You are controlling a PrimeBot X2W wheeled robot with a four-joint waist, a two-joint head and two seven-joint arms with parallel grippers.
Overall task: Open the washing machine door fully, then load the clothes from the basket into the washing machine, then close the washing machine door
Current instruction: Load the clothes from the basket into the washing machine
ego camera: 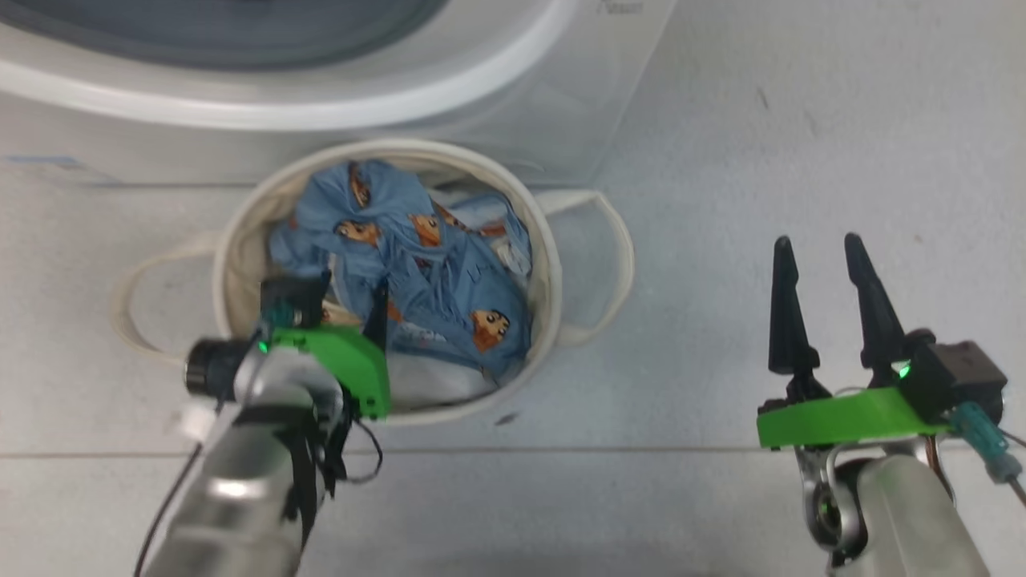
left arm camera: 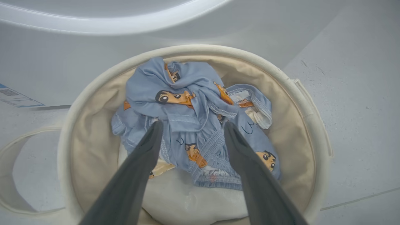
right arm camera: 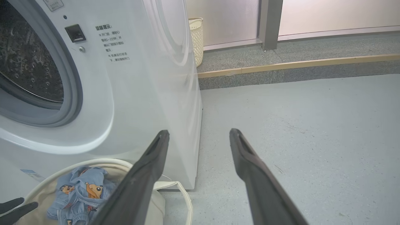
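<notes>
Left fingers point(left arm camera: 137, 175), spread, frame the clothes point(left arm camera: 187, 118) heaped in the basket point(left arm camera: 93, 140); right fingers point(ego camera: 787, 320), also spread, well aside.

A laundry area: white washing machine point(right arm camera: 140, 93), basket point(left arm camera: 90, 140) of clothes point(left arm camera: 187, 125), lattice hamper point(right arm camera: 197, 40) on grey floor point(right arm camera: 297, 131).

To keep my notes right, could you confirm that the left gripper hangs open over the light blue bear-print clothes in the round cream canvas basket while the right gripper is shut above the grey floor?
Not quite: the right gripper is open, jaws well apart above the grey floor, as the right wrist view shows. The rest holds.
</notes>
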